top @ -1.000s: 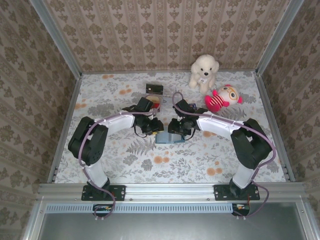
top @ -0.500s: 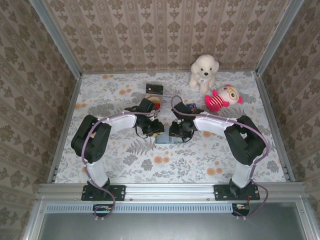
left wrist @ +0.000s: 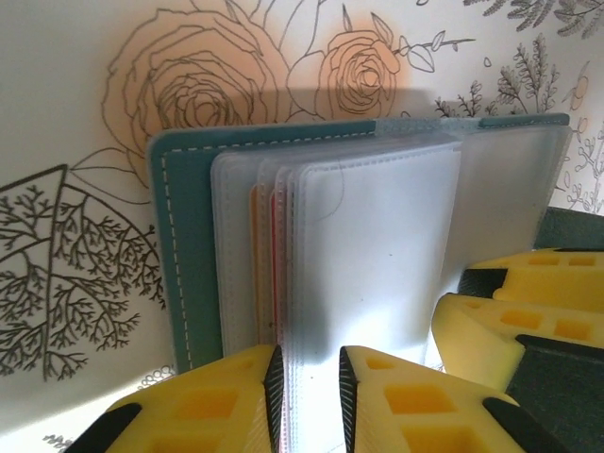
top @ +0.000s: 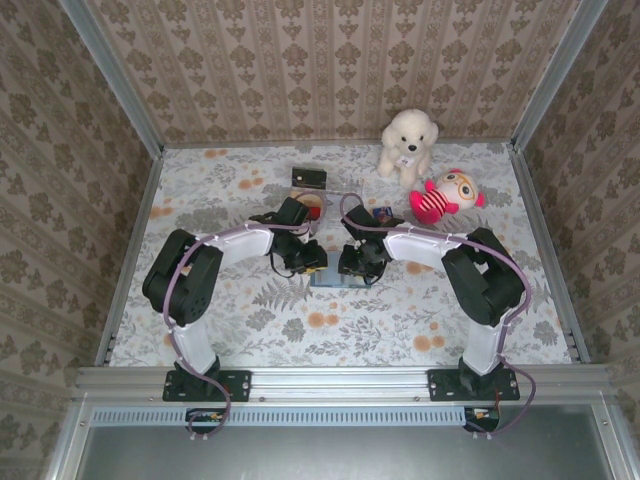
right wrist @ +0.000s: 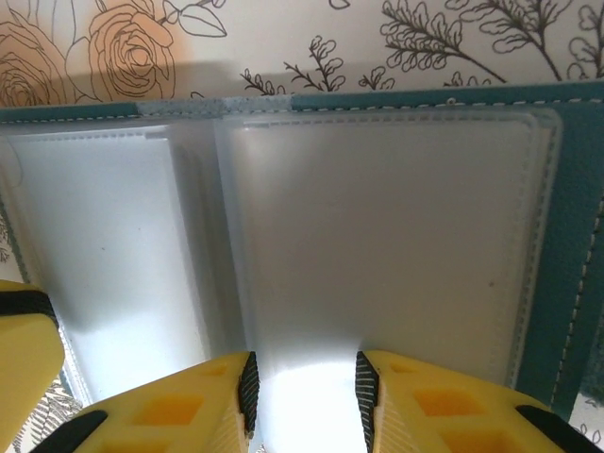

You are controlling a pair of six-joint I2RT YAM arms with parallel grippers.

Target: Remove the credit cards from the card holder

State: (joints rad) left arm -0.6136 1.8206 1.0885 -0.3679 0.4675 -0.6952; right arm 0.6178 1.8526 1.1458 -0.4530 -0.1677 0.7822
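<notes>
Located card holder (top: pixel 328 279) at mid-table (top: pixel 250 320), lying open and flat between both arms, long axis running left to right. Noted teal cover underneath, with clear sleeves (left wrist: pixel 377 255) fanned up from it like pages.

Read left gripper (left wrist: pixel 311 382) as part open at the sleeve stack's edge, with a few leaves running into the narrow gap between the pads. Judged as not pinching those leaves. Read right gripper (right wrist: pixel 302 387) as set a little wider over the edge of a single sleeve on the holder's right half. Cannot tell whether gripping or merely straddling.

Spotted credit cards as thin coloured edges inside the sleeves: red card (left wrist: pixel 276 283), plus an orange-tinted edge just beside it on the stitched-cover side.

Key relation: in the left wrist view, red card just outside the leaves between the pads, toward the cover, long edge running straight away from the pads. Judged left arm nearer; right gripper well apart on the opposite half.

Expect next move to need a small sideways shift of the left pads onto the card's sleeve. Sleeve opening side not discernible. Risk: dragging the whole holder unless the right side stays pinned.
</notes>
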